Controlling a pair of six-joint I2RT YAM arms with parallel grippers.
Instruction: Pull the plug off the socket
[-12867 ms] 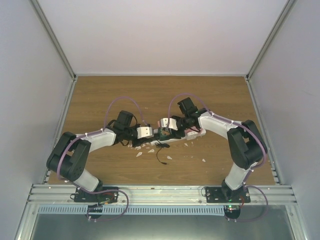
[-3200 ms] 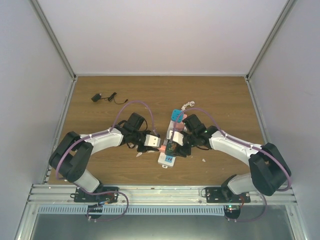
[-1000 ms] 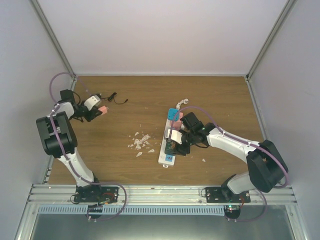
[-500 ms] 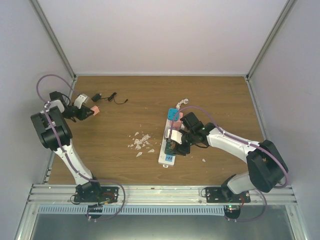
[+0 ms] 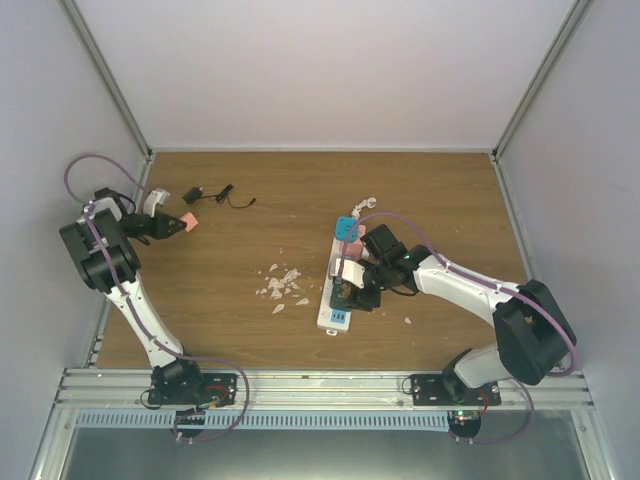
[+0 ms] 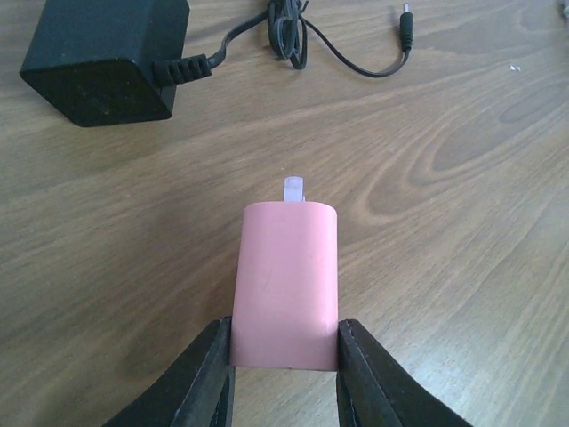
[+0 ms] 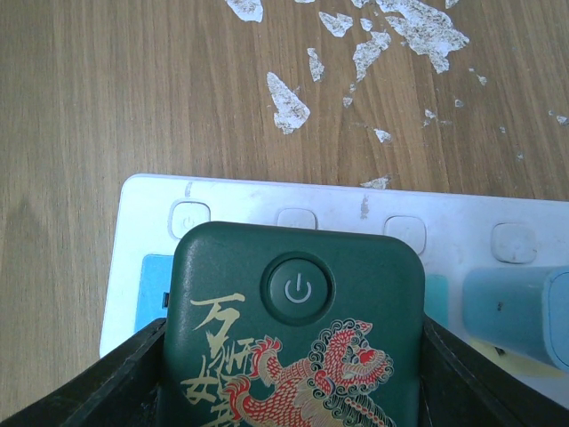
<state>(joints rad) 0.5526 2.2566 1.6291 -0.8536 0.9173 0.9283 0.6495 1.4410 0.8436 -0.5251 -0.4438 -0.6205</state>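
Observation:
The white socket [image 5: 331, 318] lies right of the table's middle, running away from me. My right gripper [image 5: 350, 291] is shut on a dark green plug [image 7: 298, 329] with a power button and a lion print, which sits on the socket [image 7: 267, 200]. A light-blue plug [image 7: 520, 311] stands beside it, toward the strip's far end [image 5: 348, 229]. At the far left my left gripper [image 6: 284, 342] is shut on a pink plug [image 6: 284, 285], away from the socket, with a pale prong showing at its front. From above, the left gripper [image 5: 181, 223] is close to the left wall.
A black adapter [image 6: 102, 58] with a thin black cable [image 6: 302, 36] lies just beyond the pink plug, at the back left [image 5: 193, 195]. White chips [image 5: 282, 283] are scattered left of the socket. Grey walls close the table on three sides.
The left arm has moved far over toward the left wall with the pink plug now in its jaws. The right arm has moved a little, and the socket has turned from lying crosswise to running away from me.

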